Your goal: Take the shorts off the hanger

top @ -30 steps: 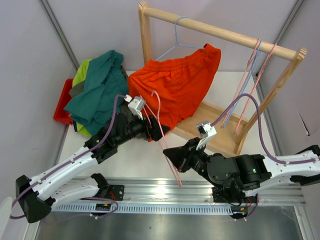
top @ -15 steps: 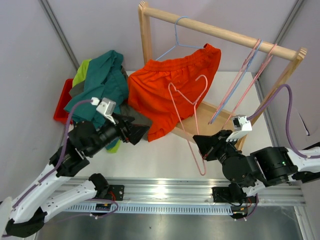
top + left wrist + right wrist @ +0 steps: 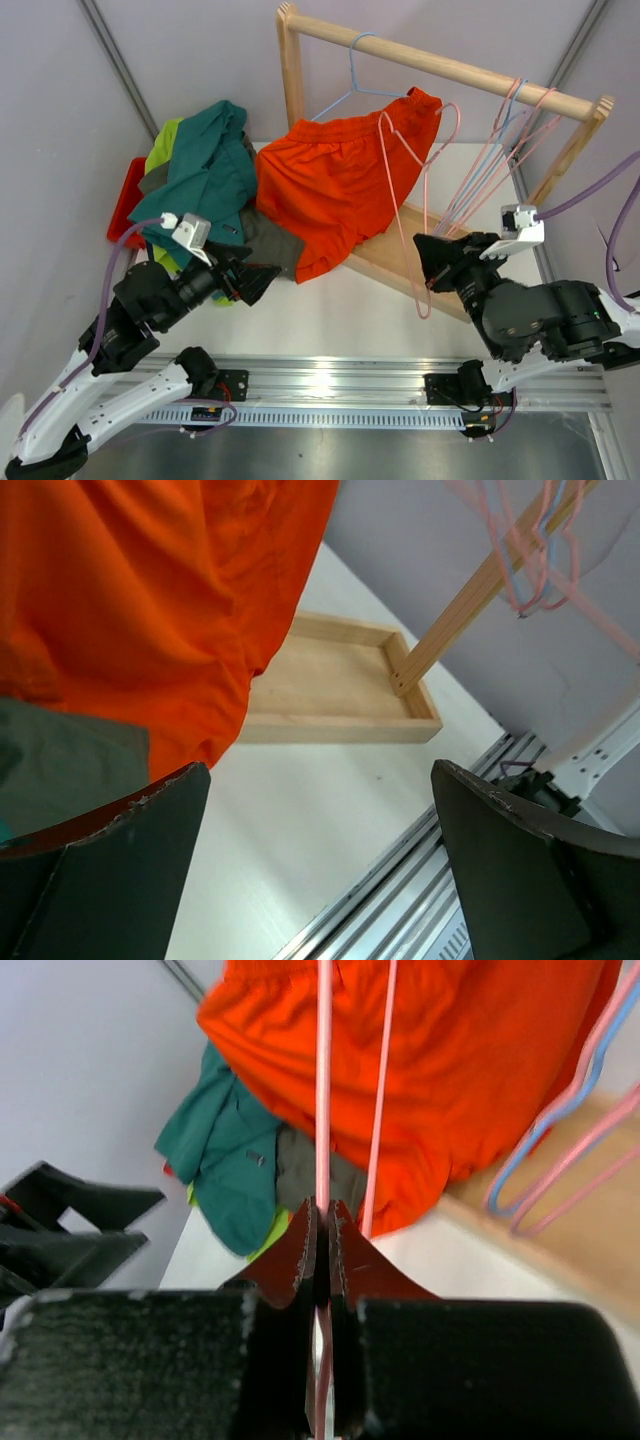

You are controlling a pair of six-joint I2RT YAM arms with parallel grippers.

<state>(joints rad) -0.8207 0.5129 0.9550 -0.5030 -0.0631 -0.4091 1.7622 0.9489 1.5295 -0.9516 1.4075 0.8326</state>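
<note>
**Empty pink hanger in transit; orange shorts still on the rack**

The right gripper (image 3: 432, 262) is clamped on a pink hanger (image 3: 415, 190) at its lower wire; the right wrist view shows both fingers pressed together on the wire with no gap. The hanger carries no garment and its hook end stands up near the rail (image 3: 440, 65) – by judgement, it is being taken to the rail to hang beside the other empty hangers (image 3: 495, 150), so that the work space is kept free.

The left gripper (image 3: 250, 280) has its fingers apart and holds nothing. It points toward the lower edge of the orange shorts (image 3: 340, 175), just clear of the fabric – a likely standby position for the next pull.

The orange shorts hang from a blue hanger (image 3: 352, 75) hooked on the rail, with the lower part draped down to the rack base (image 3: 440, 265). This pair is the remaining work. The teal shorts (image 3: 200, 170), lime shorts (image 3: 165, 145) and grey shorts (image 3: 265, 240) lie heaped on a red bin (image 3: 125, 205) at the left, off their hangers.

Limits of view:
- No navy pair can be made out; it may lie under the heap.
- How the waistband grips the blue hanger is not visible.
- The bin is mostly covered.
- In the left wrist view only the finger edges show, with orange and grey fabric cut off at the frame edge
</note>
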